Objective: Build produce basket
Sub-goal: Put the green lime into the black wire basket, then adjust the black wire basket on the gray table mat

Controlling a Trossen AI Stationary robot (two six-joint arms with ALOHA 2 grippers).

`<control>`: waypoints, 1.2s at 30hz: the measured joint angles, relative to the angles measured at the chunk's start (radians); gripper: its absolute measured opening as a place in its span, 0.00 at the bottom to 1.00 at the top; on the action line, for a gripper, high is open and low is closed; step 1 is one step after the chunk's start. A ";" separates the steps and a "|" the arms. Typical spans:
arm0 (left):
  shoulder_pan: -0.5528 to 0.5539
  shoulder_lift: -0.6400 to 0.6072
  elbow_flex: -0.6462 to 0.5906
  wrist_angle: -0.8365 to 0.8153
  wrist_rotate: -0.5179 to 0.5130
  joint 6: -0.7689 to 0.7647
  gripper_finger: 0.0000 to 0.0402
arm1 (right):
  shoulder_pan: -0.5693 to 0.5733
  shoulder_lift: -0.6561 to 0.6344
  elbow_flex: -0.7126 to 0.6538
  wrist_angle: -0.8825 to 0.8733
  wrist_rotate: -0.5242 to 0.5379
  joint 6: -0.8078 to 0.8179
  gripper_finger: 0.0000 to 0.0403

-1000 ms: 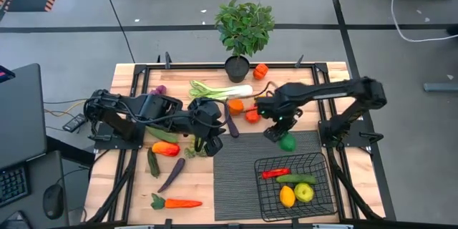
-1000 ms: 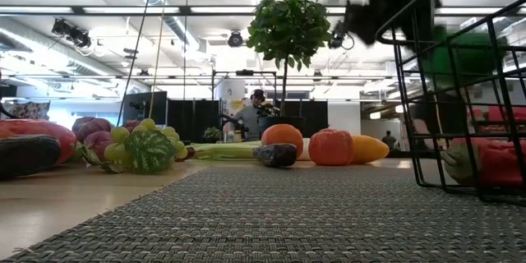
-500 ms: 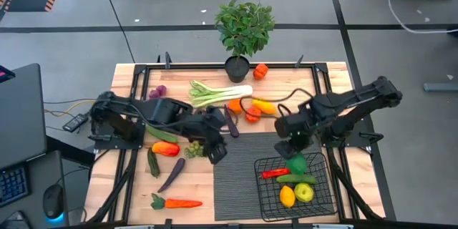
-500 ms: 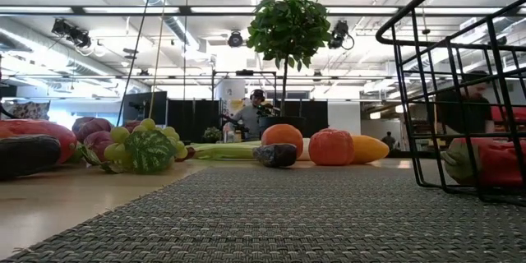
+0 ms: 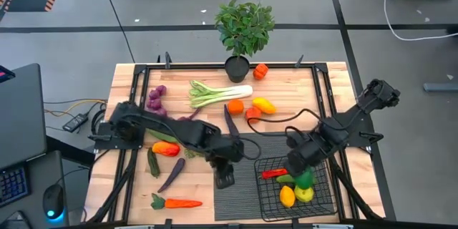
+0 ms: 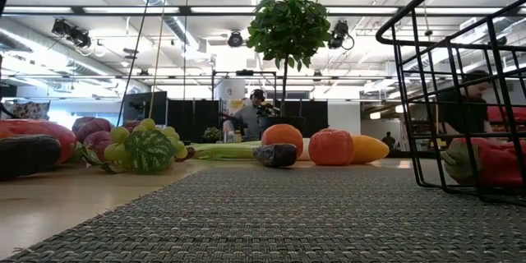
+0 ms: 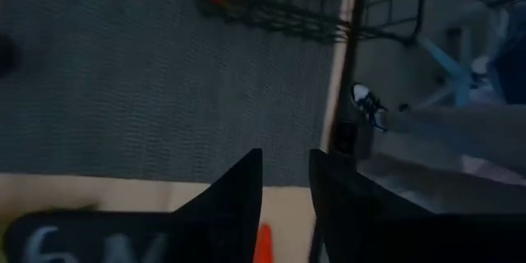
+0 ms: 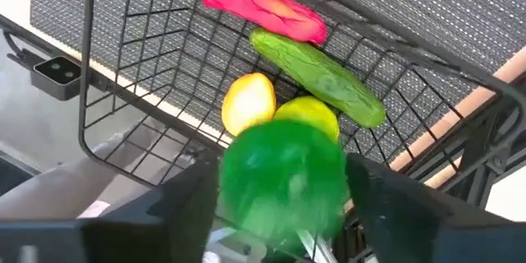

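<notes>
Over the basket (image 5: 325, 193), the right gripper (image 5: 303, 174) lets go a green fruit (image 8: 283, 177).

Its fingers (image 8: 177, 201) stand apart on either side of the fruit, so whether it is gripped or already loose I cannot tell. Under it in the basket lie a red pepper (image 8: 263, 8), a cucumber (image 8: 316, 78) and two yellow fruits (image 8: 246, 103). To do this well, I would open fully while low over the basket's middle, clear of the wire rim, then lift straight up so nothing is dragged out. The left gripper (image 5: 225, 179) hangs beside the basket over the mat (image 5: 240, 189), fingers (image 7: 234, 205) nearly together and holding nothing. A carrot (image 5: 175, 202) lies well apart from the basket.
</notes>
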 joint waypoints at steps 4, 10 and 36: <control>-0.023 0.066 0.000 0.178 0.013 -0.039 0.27 | 0.071 0.000 0.000 0.000 0.013 0.018 0.81; -0.030 0.158 0.000 0.383 0.028 -0.149 0.27 | 0.169 0.000 0.000 -0.008 -0.024 0.053 0.93; -0.017 0.252 0.002 0.337 -0.160 0.347 0.27 | 0.397 -0.001 0.000 0.076 0.124 0.355 0.89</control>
